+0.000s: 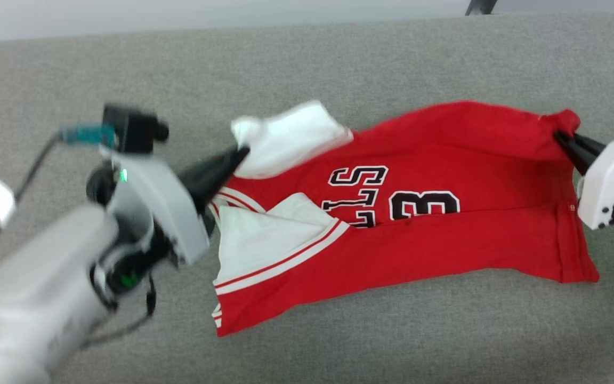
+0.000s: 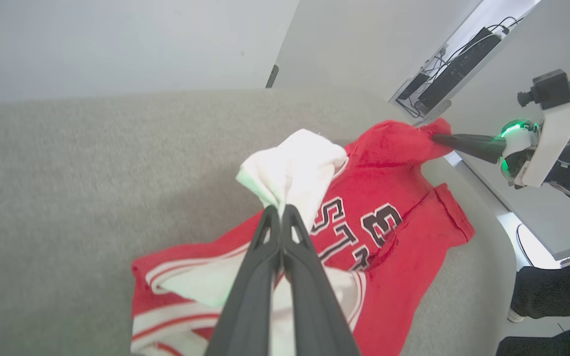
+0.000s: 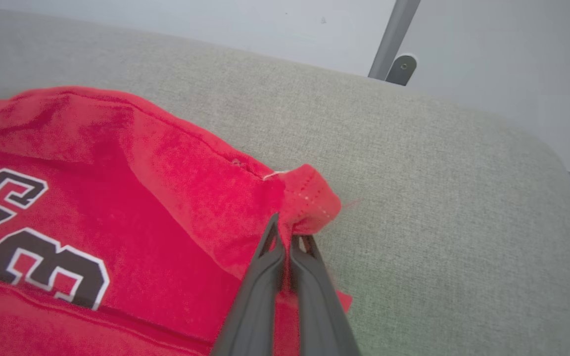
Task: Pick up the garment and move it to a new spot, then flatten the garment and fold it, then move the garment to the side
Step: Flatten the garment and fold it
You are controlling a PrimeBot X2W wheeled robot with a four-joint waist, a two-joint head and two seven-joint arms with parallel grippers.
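The garment (image 1: 424, 229), a red T-shirt with white sleeves and black-and-white lettering, lies spread sideways on the grey cushioned surface (image 1: 339, 64). My left gripper (image 1: 243, 153) is shut on the white sleeve (image 1: 291, 138) at the shirt's far left, lifting it a little. In the left wrist view the left gripper (image 2: 281, 210) pinches that bunched white sleeve (image 2: 297, 165). My right gripper (image 1: 560, 136) is shut on the red hem corner at the far right. The right wrist view shows the right gripper (image 3: 285, 230) nipping the hem corner (image 3: 309, 202) of the garment (image 3: 117, 198).
The grey cushioned surface (image 3: 438, 198) extends around the shirt on all sides, with its rounded far edge near a pale wall. A metal leg (image 3: 394, 39) stands behind it. In the left wrist view a desk with cables (image 2: 458, 59) and a person's dark clothing (image 2: 552, 296) lie beyond the surface's edge.
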